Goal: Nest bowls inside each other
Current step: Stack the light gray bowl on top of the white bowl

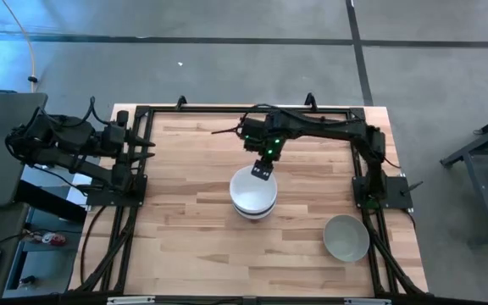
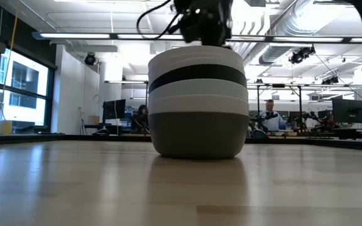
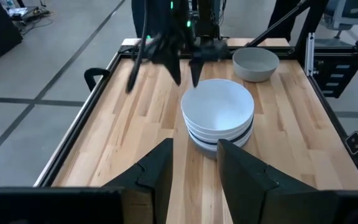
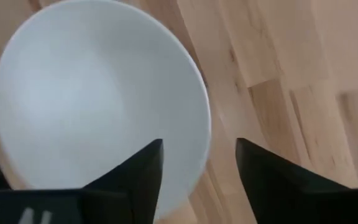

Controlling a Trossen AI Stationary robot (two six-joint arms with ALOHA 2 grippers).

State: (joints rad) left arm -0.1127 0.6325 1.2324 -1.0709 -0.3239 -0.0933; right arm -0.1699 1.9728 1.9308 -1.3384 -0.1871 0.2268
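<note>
A stack of nested bowls [image 2: 197, 103] stands near the middle of the wooden table [image 1: 185, 229], a white bowl [image 1: 253, 190] on top, a black one and a grey one showing lower down. The right gripper [image 4: 199, 163] hovers just over the stack's rim, fingers spread and holding nothing. A single grey bowl [image 1: 346, 237] sits apart by the right edge. The left gripper [image 3: 194, 155] waits at the left edge, also spread and empty.

A wooden table [image 1: 185, 212] sits before a seated person [image 2: 269, 118] at distant desks.
</note>
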